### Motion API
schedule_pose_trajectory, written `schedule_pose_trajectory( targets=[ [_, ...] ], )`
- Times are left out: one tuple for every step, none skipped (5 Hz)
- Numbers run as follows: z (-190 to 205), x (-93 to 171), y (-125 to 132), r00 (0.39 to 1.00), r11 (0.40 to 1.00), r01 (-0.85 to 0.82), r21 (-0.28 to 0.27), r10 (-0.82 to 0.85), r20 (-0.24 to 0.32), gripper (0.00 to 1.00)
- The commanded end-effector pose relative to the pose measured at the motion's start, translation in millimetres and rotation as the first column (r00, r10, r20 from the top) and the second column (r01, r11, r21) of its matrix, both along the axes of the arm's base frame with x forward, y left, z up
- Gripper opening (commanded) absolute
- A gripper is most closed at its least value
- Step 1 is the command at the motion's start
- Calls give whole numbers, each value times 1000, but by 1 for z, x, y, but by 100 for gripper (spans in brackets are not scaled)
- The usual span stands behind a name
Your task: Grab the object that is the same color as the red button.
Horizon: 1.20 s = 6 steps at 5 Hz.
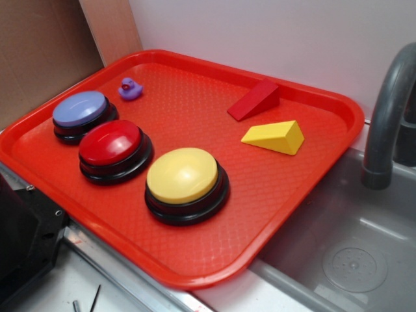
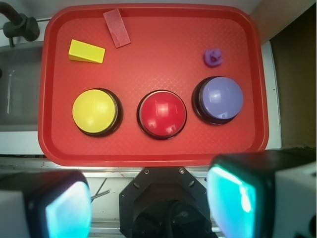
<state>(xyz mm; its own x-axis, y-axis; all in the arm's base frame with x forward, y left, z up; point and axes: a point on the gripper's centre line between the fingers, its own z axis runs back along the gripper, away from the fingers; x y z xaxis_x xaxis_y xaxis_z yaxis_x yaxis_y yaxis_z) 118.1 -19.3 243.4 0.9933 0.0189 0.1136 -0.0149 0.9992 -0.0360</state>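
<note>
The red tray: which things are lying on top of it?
On the red tray: yellow button, red button, purple button, red wedge, yellow wedge, small purple duck. The surface beneath each item is covered.

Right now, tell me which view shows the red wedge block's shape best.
The exterior view. There the red wedge block shows its sloped face and tall end, lying on the red tray behind the yellow wedge. The wrist view looks straight down, so the block reads only as a flat rectangle near the tray's far edge.
</note>
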Motion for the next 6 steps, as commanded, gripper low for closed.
schedule_pose_trajectory(
  targets=[
    [0, 0, 0, 1000, 1000, 0, 0, 0, 0, 100],
    [-6, 11, -2, 998, 1000, -8, -2, 8, 59, 100],
    [-20, 36, -3, 996, 1000, 5, -20, -3, 91, 100],
    [-38, 63, -7, 981, 998, 61, -14, -58, 185, 100],
    [-59, 94, -15, 979, 998, 35, 52, -45, 200, 100],
    [-81, 119, -21, 982, 999, 43, 26, -47, 184, 100]
  ],
)
